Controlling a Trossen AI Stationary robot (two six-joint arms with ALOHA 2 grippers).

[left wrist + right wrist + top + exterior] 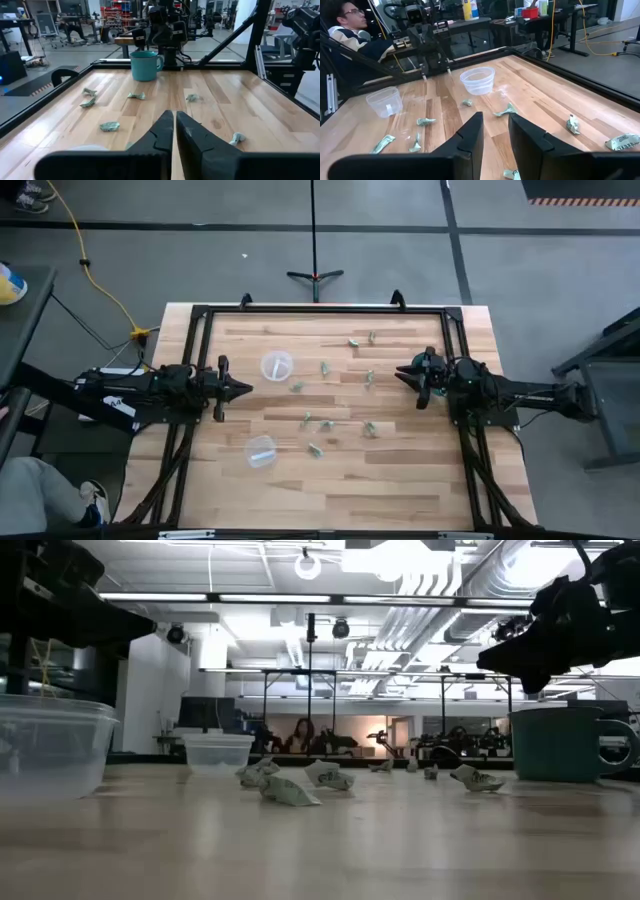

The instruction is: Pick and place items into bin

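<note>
High view, left to right. Left gripper [243, 390] sits at the left edge of the pale wooden slatted table [400, 490], pointing inward; in the left wrist view its two dark fingers [161, 131] are pressed together with only a thin seam between them, holding nothing.

Just right of that gripper are two clear round plastic cups: one [277, 365] toward the far side, one [261, 451] toward the near side. The far one looks empty in the right wrist view; the near one has a small white strip inside.

Small crumpled pale green-grey pieces [325, 425] lie loose across the middle of the table, between the two arms:
- a far pair [362, 340] near the black frame rail
- a middle group [324, 368] beside the far cup
- a near cluster stretching right of the near cup, none touching either cup.

Right gripper [401, 374] is at the right side, pointing inward toward the pieces. In the right wrist view its fingers [472, 134] stand apart with a clear gap, nothing between them.

Teal mug [145, 65] stands at the right arm's base in the left wrist view.
</note>
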